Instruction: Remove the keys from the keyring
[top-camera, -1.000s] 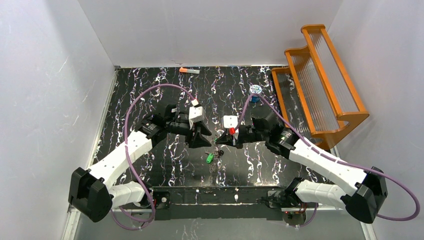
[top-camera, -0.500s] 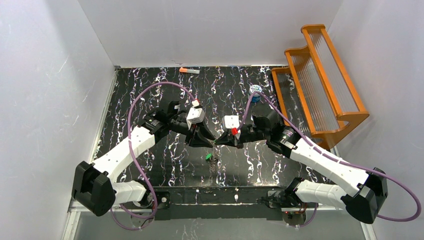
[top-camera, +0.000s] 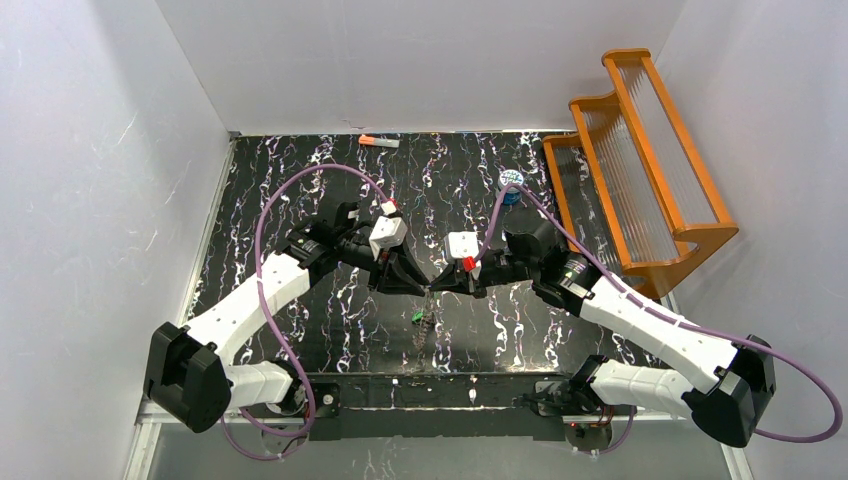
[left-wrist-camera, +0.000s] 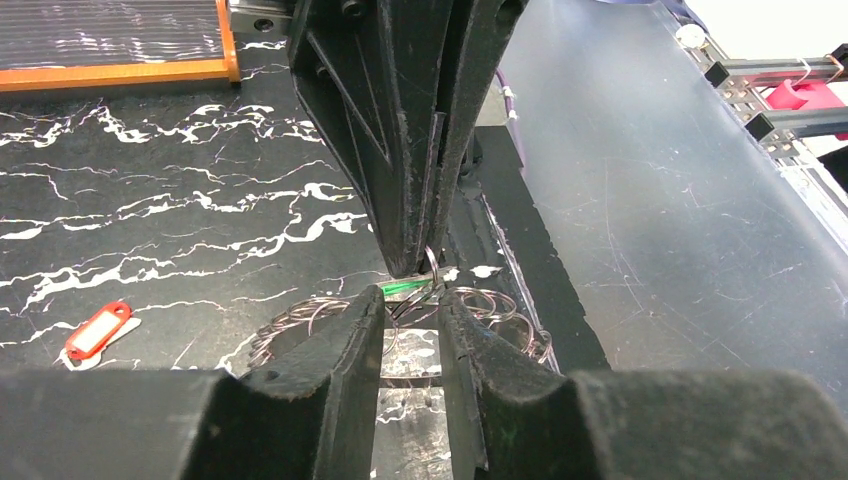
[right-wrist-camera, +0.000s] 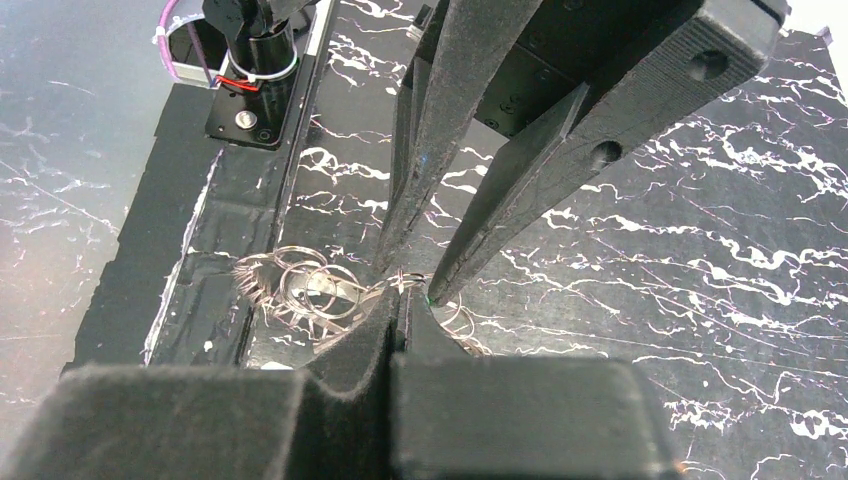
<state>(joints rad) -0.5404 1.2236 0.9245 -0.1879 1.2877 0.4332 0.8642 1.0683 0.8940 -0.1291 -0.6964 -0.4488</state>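
The keyring shows as a tangle of thin wire rings (left-wrist-camera: 300, 318), also in the right wrist view (right-wrist-camera: 305, 285). My right gripper (right-wrist-camera: 400, 298) is shut on one small ring of it (left-wrist-camera: 432, 265). My left gripper (left-wrist-camera: 412, 318) is open, tip to tip with the right one, with ring wires in the gap between its fingers. A green key (left-wrist-camera: 405, 287) hangs at the rings, and shows just below both grippers' tips in the top view (top-camera: 416, 318). A red key (left-wrist-camera: 97, 330) lies apart on the table. From above, the left gripper (top-camera: 418, 284) meets the right gripper (top-camera: 438, 285).
An orange rack (top-camera: 640, 150) stands at the right edge of the table. A small blue-and-white canister (top-camera: 511, 181) sits near it. An orange-and-grey stick (top-camera: 378, 142) lies at the back wall. White walls close in the black marbled table (top-camera: 300, 180).
My left gripper has closed partway, and its tips meet the right gripper's. The green key has shifted slightly and now looks smaller below the tips.
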